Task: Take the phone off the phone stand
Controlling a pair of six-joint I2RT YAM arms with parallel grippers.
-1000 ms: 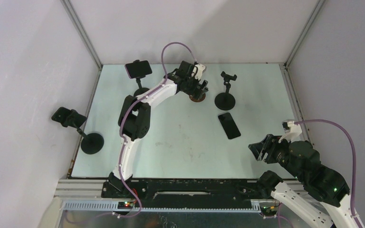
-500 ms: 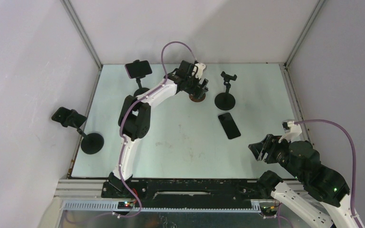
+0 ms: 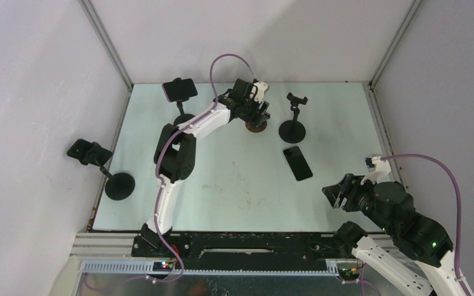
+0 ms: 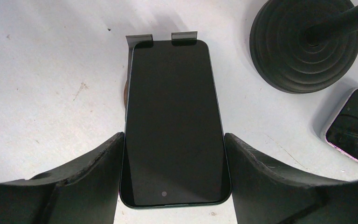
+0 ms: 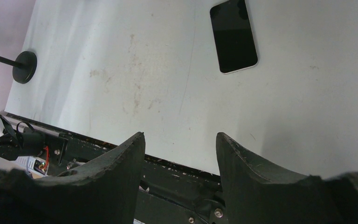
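left hand [image 4: 173, 138] squeezing slim black phone [image 4: 170, 93] by its long edges | ribbed black stand base [image 4: 305, 44] close on the right | right hand [image 5: 179, 154] open | scuffed pale surface [image 3: 234, 179]

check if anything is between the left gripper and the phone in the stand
Nothing visible. The left gripper straddles the phone, with a jaw beside each long edge; only the stand's clips hold its far end.

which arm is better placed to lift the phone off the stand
Left: the left gripper brackets the phone in the stand, fingers against both edges. Right gripper hangs open, far away.
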